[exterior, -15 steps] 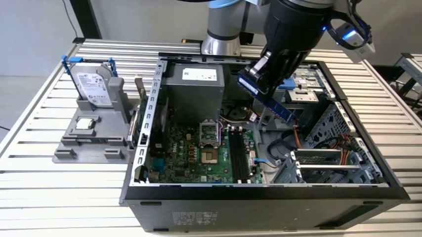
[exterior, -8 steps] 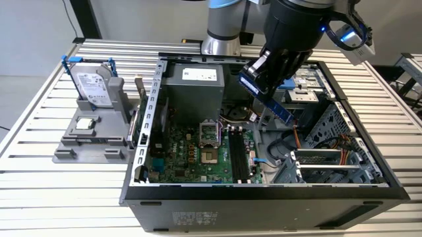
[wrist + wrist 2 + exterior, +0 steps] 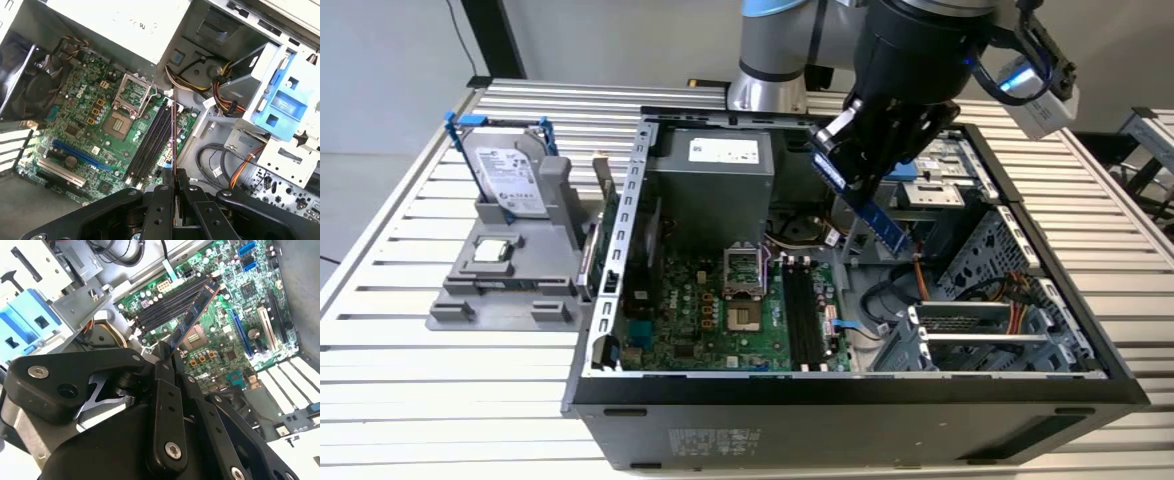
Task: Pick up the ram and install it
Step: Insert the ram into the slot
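From above, the exterior view faces the open black computer case point(image 3: 854, 400), grey robot arm point(image 3: 767, 70) at twelve o'clock. Both wrist views peer close past the black gripper point(image 3: 167, 352) point(image 3: 174, 172) at the shared green motherboard point(image 3: 700, 320) point(image 3: 220, 290) point(image 3: 80, 115).

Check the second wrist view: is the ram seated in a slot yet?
No, the ram is held tilted in the gripper, up in the air above the black memory slots on the motherboard.
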Action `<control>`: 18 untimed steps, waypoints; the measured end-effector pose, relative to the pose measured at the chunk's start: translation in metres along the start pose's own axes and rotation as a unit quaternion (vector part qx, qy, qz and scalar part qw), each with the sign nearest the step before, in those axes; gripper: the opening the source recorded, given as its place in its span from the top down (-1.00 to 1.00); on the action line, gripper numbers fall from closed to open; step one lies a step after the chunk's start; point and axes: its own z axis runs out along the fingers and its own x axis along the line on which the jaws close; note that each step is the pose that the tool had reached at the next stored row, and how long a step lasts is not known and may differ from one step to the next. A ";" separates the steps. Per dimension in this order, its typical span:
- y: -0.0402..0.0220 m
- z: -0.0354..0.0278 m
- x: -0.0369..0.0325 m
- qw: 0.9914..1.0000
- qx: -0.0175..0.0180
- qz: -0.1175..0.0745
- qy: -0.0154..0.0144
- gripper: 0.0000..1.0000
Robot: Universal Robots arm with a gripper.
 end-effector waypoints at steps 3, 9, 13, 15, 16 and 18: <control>0.0000 -0.0001 0.0000 1.000 0.001 0.022 -0.001 1.00; 0.0000 0.0000 0.0000 0.998 0.002 0.067 -0.004 1.00; 0.0000 0.0000 0.0000 0.995 0.003 0.097 -0.005 1.00; 0.0000 0.0000 0.0000 0.994 0.004 0.111 -0.006 1.00; 0.0000 0.0000 0.0000 0.993 0.004 0.118 -0.006 1.00; 0.0000 0.0000 0.0000 0.991 0.005 0.132 -0.007 1.00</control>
